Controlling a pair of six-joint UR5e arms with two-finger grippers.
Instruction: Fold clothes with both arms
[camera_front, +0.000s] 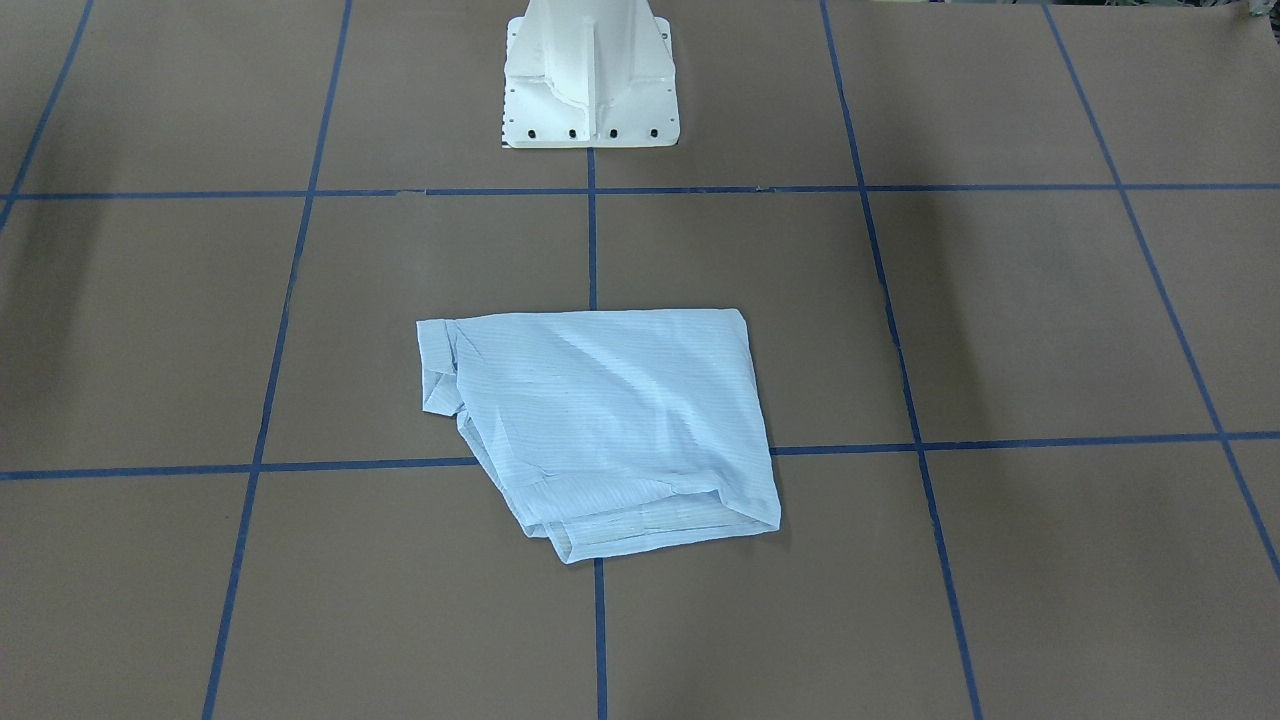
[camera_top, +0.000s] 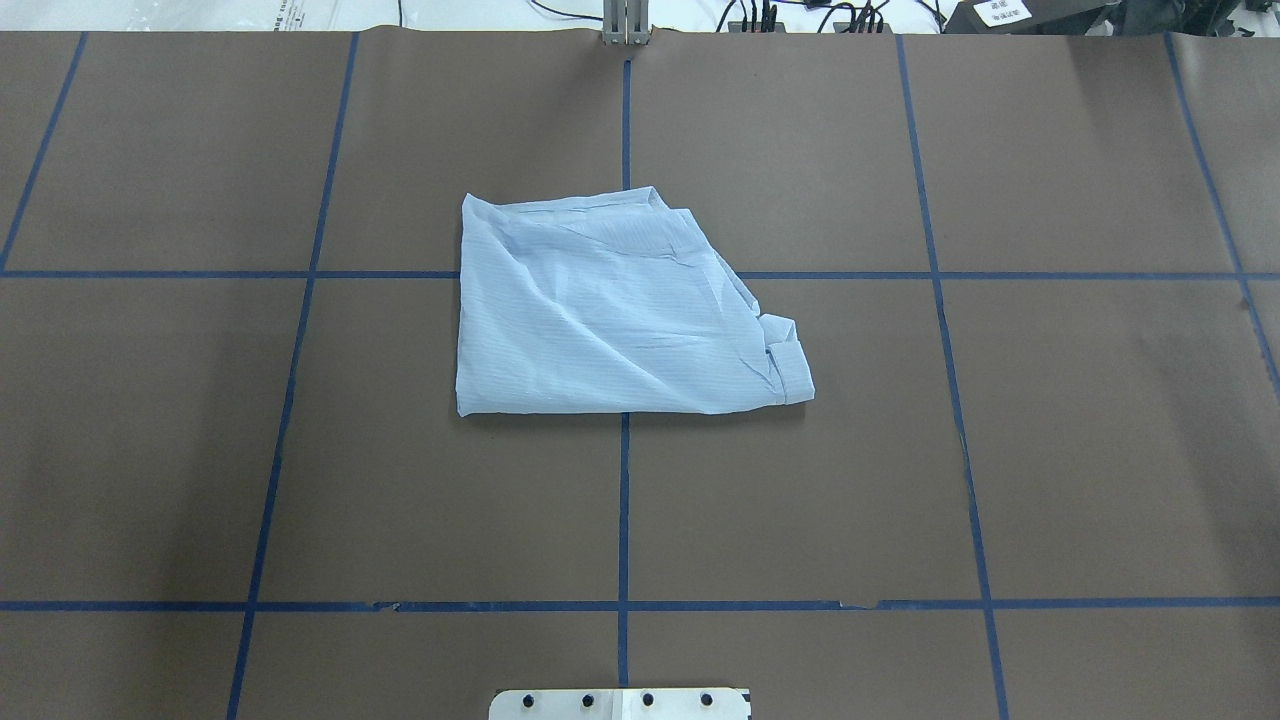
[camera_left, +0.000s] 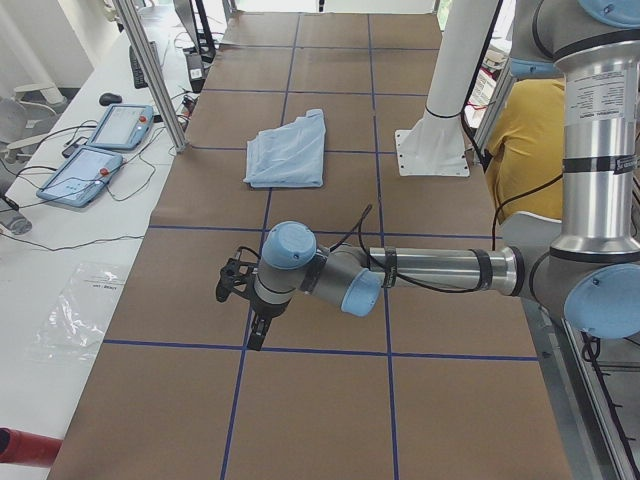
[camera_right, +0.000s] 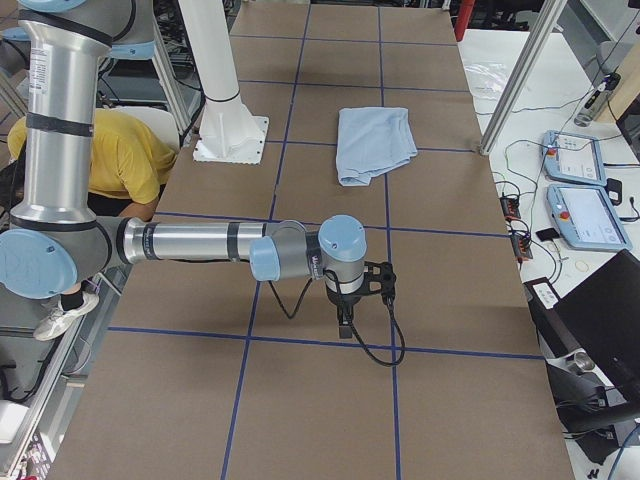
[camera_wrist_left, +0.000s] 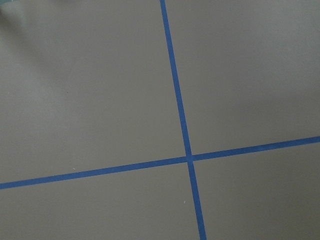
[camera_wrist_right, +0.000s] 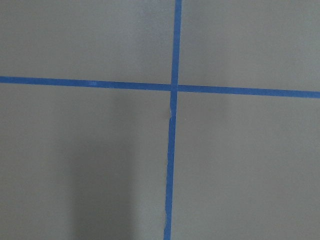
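The folded shirt (camera_top: 610, 320) is laid mid-tabletop (camera_top: 1050, 450), near the white pedestal (camera_front: 590, 80). The left gripper (camera_left: 257, 336) and right gripper (camera_right: 345, 327) are shown only in the side views, well apart from it. Whether their fingers are spread cannot be told.

The shirt (camera_front: 610, 410) is light blue with faint, fine pinstripes. The tabletop (camera_front: 1000, 300) is a flat brown, crossed by a grid of dark blue tape lines (camera_front: 592, 240). The pedestal (camera_front: 590, 80) is white. The left arm (camera_left: 440, 268) and right arm (camera_right: 190, 242) are grey metal with light-blue joint caps and black cables. A person's top (camera_left: 525, 130) is yellow.
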